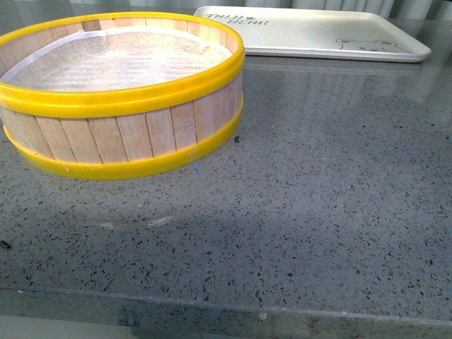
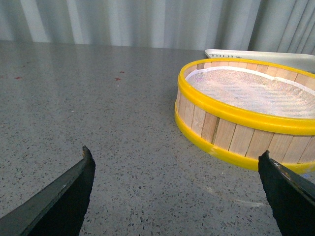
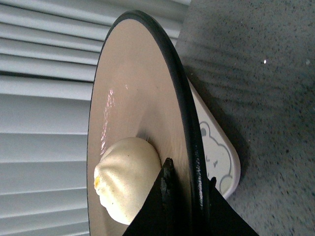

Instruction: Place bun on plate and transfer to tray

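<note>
R gripper (image 3: 190, 173) is closed on the plate (image 3: 133, 88): 1 finger over the beige inside, 1 under the black rim, nipping the edge. The bun (image 3: 127, 184) lies on the plate just beside the inner finger; can't tell if they touch. Past the rim shows the tray (image 3: 219, 160), its bear corner, w/ grey counter (image 3: 275, 98) beyond. Whether the plate's foot is down on the tray can't be told from the wrist view. The front view shows no plate or arm, so it prob. hangs above that frame.

L gripper (image 2: 174, 150) is spread wide w/ nothing between its 2 fingers, low over the counter. Ahead of it sits the steamer basket (image 2: 236, 132), only its white liner showing inside, and the tray's edge is behind that.

Handling: the plate is stiff but glossy, so a 1-sided rim pinch can slip or let it droop. Taking it deep on the rim and keeping it level looks best. The bun looks soft, light and loose, so it would likely roll or slide on that slick surface if tipped. It shouldn't be squeezed; carry it via the plate.
</note>
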{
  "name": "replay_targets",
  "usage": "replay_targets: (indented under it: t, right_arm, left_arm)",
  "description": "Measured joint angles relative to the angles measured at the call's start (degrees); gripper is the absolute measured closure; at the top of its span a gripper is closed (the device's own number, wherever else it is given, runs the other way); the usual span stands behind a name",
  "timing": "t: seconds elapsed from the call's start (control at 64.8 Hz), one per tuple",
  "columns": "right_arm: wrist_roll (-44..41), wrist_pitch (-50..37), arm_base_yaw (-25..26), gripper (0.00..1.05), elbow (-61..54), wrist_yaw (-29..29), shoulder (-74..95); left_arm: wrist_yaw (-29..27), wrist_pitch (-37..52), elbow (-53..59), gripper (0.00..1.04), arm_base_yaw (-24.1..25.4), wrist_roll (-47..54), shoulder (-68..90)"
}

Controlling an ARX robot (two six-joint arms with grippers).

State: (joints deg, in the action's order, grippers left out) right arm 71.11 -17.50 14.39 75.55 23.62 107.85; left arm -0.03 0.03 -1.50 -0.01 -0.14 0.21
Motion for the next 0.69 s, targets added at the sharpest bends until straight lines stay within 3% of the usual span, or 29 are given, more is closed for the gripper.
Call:
replay_targets:
  t: [0.278, 0.695]
  right_arm:
    - [-0.2, 7.3, -4.0, 1.02, 11.5, -1.2, 6.0]
    - [-0.8, 9.4, -7.7, 1.02, 13.4, -3.1, 9.2]
  left_arm:
    - [0.0, 0.0, 0.0, 0.07, 0.0, 0.0, 0.0]
    - [0.0, 0.0, 0.0, 0.07, 0.0, 0.0, 0.0]
